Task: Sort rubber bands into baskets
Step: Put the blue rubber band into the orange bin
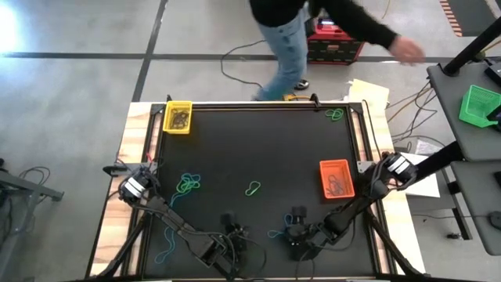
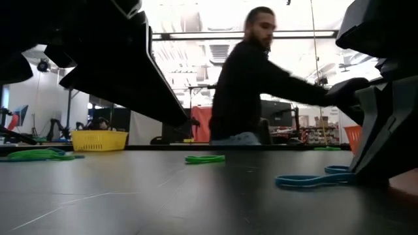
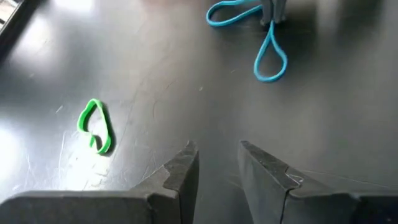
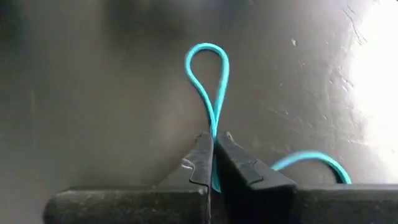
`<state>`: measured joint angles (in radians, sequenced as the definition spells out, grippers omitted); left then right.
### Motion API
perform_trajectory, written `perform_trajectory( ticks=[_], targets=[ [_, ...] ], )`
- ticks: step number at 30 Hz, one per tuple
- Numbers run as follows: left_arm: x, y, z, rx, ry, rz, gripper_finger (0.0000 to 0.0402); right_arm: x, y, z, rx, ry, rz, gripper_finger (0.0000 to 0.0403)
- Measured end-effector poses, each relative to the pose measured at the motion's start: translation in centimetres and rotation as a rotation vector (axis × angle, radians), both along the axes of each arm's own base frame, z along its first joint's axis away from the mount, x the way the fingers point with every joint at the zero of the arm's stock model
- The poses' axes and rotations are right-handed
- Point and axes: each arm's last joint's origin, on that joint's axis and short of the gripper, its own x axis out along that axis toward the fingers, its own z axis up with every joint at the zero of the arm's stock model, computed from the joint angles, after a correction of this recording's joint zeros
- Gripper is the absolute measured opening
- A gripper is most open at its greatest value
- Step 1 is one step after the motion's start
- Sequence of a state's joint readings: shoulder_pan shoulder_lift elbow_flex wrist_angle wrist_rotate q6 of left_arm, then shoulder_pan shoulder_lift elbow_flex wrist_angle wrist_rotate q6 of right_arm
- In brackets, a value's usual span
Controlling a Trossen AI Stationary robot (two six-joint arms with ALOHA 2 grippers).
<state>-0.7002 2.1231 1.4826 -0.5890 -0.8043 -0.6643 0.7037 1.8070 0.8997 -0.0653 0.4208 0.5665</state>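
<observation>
A teal rubber band (image 4: 208, 68) lies on the black table near its near edge, with my right gripper (image 4: 213, 138) shut on it; the high view shows both (image 1: 296, 231). My left gripper (image 3: 217, 149) stands open a little to the left (image 1: 235, 235), with nothing between its fingers. A green rubber band (image 3: 93, 124) lies on the mat ahead of it. The yellow basket (image 1: 178, 117) sits at the far left corner and the orange basket (image 1: 337, 178) at the right. The green basket (image 1: 479, 106) is on a side table. My right gripper pinches the teal rubber band at its middle (image 4: 214, 127), both strands squeezed together between the two fingertips. The fingers slant down from the table's right. One loop (image 4: 207, 59) sticks out ahead of the tips, and the other part (image 4: 311, 158) curves off beside them. The band lies on the table (image 2: 313, 177).
More rubber bands lie loose: green and blue ones at centre left (image 1: 188, 184), a green one mid-table (image 1: 252, 188), a blue one near left (image 1: 164, 254), green ones at the far right (image 1: 334, 114). A person (image 1: 297, 31) moves behind the table's far edge.
</observation>
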Motion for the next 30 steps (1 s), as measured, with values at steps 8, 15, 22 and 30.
perform_trajectory(
  ticks=[8,15,22,30],
  targets=[
    [-0.2,0.2,-0.2,-0.002,0.008,0.023,0.0097,-3.3,-2.8,8.0,-0.056,-0.026,-0.060,0.0009],
    [-0.5,0.4,-0.6,-0.008,0.009,0.039,0.0097,-6.9,-6.3,14.0,-0.014,-0.092,-0.125,0.0009],
    [-0.5,0.4,-0.8,-0.019,0.003,0.053,0.0097,-11.3,-10.0,17.6,-0.023,-0.016,-0.253,0.0009],
    [-0.6,0.4,-0.8,-0.042,-0.012,0.076,0.0097,-14.8,-13.0,21.3,-0.026,0.050,-0.419,0.0009]
  ],
)
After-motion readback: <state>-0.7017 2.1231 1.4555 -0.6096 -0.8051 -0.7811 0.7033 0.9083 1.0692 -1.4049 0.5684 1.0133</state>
